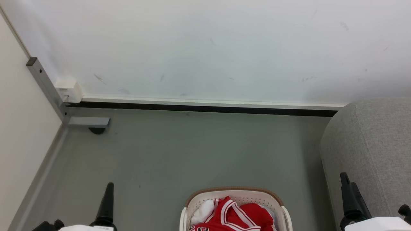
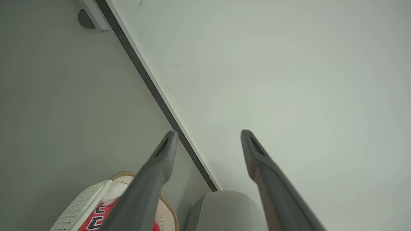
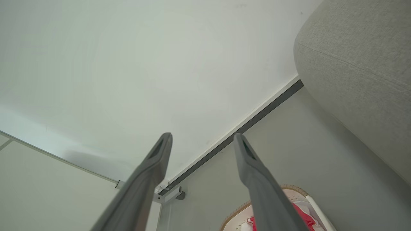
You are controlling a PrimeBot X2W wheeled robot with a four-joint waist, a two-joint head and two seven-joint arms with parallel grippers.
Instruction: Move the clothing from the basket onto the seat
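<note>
Grey floor (image 1: 192, 154): clothing (image 1: 237, 215) in basket (image 1: 236, 192), between left end effector (image 1: 109, 188), right end effector (image 1: 348, 180).

Basket (image 1: 236, 190) of laundry on the grey floor (image 1: 192, 150), seat (image 1: 372, 144) at its right.

The red clothing (image 1: 237, 215) lies bunched in the basket, touching a white cloth (image 1: 202, 211) on its left. The basket stands well apart from the dark baseboard (image 1: 205, 107) along the floor's far edge. The left gripper (image 1: 109, 192) hovers over bare floor; the right gripper (image 1: 349, 181) points forward in front of the seat, empty.
</note>
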